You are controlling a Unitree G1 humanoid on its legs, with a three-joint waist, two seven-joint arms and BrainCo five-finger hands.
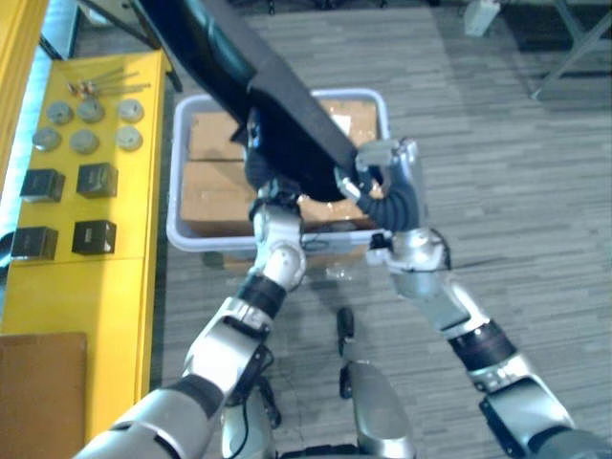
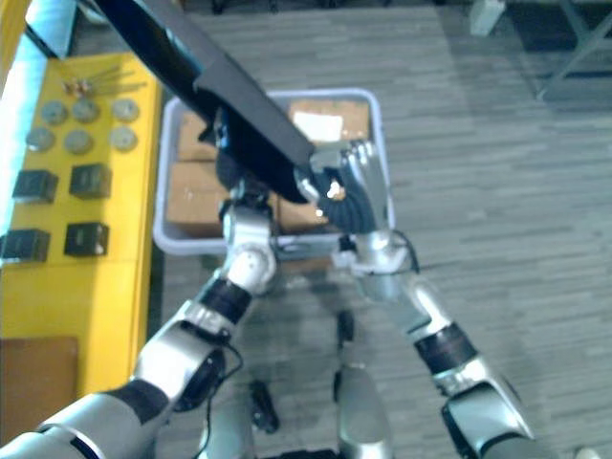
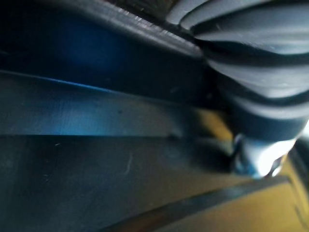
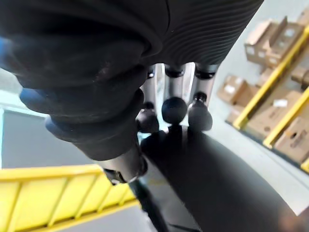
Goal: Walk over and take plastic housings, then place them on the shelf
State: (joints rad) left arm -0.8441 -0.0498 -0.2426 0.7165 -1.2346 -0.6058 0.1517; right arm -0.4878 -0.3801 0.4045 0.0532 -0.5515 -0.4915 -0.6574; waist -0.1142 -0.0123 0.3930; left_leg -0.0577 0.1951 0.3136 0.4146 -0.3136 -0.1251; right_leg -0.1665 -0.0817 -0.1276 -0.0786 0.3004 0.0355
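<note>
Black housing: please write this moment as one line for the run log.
phase: holding | object: black plastic housing, tilted, above pale bin | right hand: gripping its lower end | left hand: against housing | yellow shelf: at robot's left

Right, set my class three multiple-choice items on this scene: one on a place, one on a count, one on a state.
1. The small black blocks lie: A on the floor; B on the yellow shelf; C on a chair.
2. Round grey discs on that shelf: A two; B six; C ten.
3. The long black housing is: A flat on the floor; B held up; C standing on the shelf.
1B: they sit on the yellow surface. 2B: two rows of three. 3B: the left robot hand and right robot hand bear it above the bin.
</note>
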